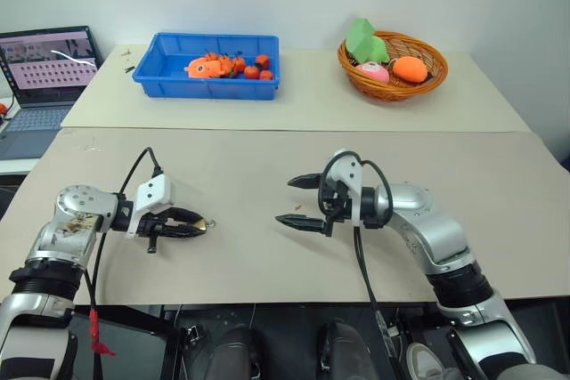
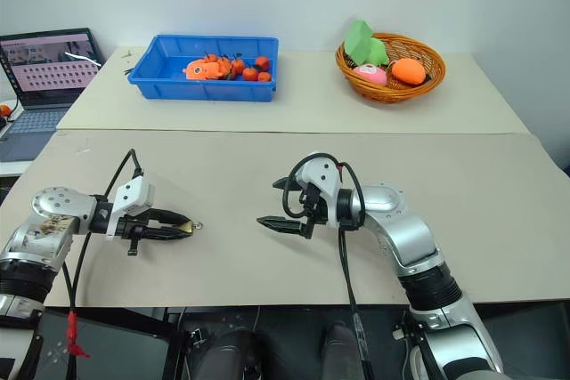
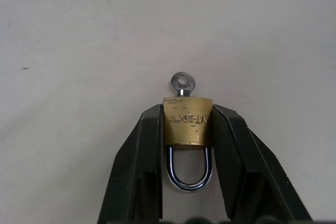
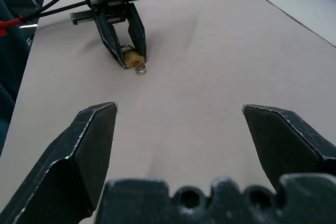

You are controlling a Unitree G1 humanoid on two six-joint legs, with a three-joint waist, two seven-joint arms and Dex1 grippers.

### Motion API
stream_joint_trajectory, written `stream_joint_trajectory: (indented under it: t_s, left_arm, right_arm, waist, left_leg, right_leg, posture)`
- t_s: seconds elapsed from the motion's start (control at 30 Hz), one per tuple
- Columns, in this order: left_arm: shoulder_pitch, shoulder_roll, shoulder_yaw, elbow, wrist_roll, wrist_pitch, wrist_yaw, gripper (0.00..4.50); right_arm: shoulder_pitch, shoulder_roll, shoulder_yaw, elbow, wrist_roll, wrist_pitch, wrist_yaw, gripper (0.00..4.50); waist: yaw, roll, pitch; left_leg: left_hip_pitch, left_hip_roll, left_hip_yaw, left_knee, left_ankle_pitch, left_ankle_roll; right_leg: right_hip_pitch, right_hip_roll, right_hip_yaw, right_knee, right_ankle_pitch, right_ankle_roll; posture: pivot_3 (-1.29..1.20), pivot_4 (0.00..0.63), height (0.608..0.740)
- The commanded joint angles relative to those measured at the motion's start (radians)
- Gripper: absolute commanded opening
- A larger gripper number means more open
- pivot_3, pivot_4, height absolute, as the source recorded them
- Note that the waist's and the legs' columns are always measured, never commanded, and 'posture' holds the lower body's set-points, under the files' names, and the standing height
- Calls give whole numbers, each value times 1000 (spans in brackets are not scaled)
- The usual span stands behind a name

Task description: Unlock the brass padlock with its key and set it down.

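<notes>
Left gripper (image 3: 187, 129) is clamped on the padlock (image 3: 187, 121) just over the table (image 1: 267, 166), key (image 3: 182, 83) poking out. Right gripper (image 1: 301, 200), wide apart, should pinch the key head squarely, then twist gently.

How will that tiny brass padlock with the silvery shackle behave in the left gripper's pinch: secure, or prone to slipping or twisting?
The tiny brass padlock looks rigid, probably dense. Its smooth flat sides sit between the left gripper's two black fingers, so it may slip or pivot. The small silver key juts from the body; turning it could twist the lock.
</notes>
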Motion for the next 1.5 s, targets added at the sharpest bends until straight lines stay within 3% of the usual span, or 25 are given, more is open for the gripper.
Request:
stream_joint_trajectory:
  t_s: [0.03, 0.17, 0.3, 0.5, 0.87, 1.5]
  left_arm:
    - [-11, -2, -24, -6, 27, 18, -15, 833]
    - [-99, 20, -15, -32, 8, 68, -55, 833]
    - [-221, 42, -4, -103, -35, 198, -111, 833]
    - [-305, 56, -8, -155, -68, 294, -151, 833]
    - [-352, -24, -9, -190, -102, 370, -92, 833]
    - [-368, -45, -10, -288, -139, 423, -93, 833]
  right_arm:
    - [-10, 5, 0, -24, -25, -41, -23, 4500]
    - [-5, 2, 16, -33, -143, -117, -117, 4500]
    - [-5, -69, 67, -53, -370, -330, -212, 4500]
    - [-1, -118, 102, -72, -537, -557, -273, 4500]
    - [-72, -65, 185, -32, -918, -995, -557, 4500]
    - [-161, -36, 205, 191, -1077, -1175, -693, 4500]
  waist:
    - [1, 0, 0]
    - [4, 0, 0]
    - [12, 0, 0]
    - [2, 0, 0]
    - [-14, 0, 0]
    - [-16, 0, 0]
  left_leg:
    - [0, 0, 0, 0, 0, 0]
    - [-1, 0, 0, 0, 0, 0]
    - [-4, 0, 0, 0, 0, 0]
    - [-5, 0, 0, 0, 0, 0]
    - [-4, 0, 0, 1, 1, -2]
    - [-4, 0, 0, 2, 1, -2]
  right_leg:
    - [0, 0, 0, 0, 0, 0]
    - [0, 0, 0, 0, 0, 0]
    - [-3, 0, -1, 0, 0, 0]
    - [-3, 0, -1, 0, -2, 3]
    - [-3, 0, 0, 1, -5, 8]
    - [-4, 0, 0, 3, -5, 6]
  posture:
    - [0, 150, 664]
    - [0, 150, 664]
    - [0, 150, 664]
    - [0, 150, 664]
    - [0, 150, 664]
    - [0, 150, 664]
